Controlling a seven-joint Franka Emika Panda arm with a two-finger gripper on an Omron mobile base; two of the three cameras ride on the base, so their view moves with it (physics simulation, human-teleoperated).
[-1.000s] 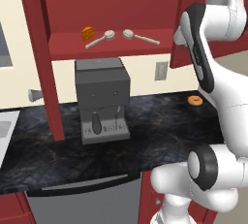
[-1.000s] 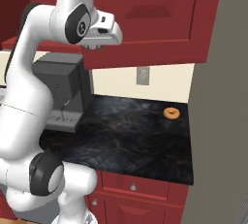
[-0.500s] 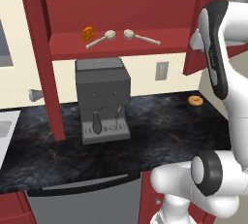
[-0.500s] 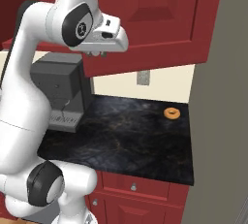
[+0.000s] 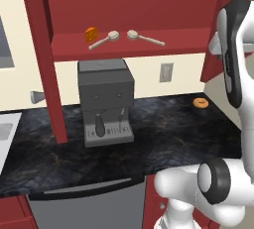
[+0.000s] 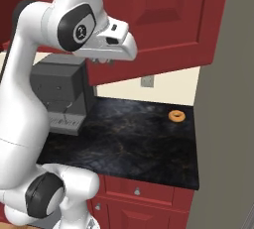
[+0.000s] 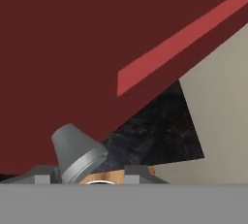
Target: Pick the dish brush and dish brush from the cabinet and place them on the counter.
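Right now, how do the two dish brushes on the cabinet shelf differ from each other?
The left dish brush has its handle running left toward the orange block; the right dish brush has its handle running right. The left one lies nearer the block, the right one farther. Both are pale beige with round heads, which nearly meet mid-shelf.

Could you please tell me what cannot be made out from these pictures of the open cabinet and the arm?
- Gripper: in the right base view the white hand's own body hides the fingers; whether they stand open or shut cannot be told.
- Silver knob: hand view, cut off at the bottom.
- Orange block on the cabinet shelf: left base view, too small to identify.
- Dish brushes: left base view, bristles too small to see.
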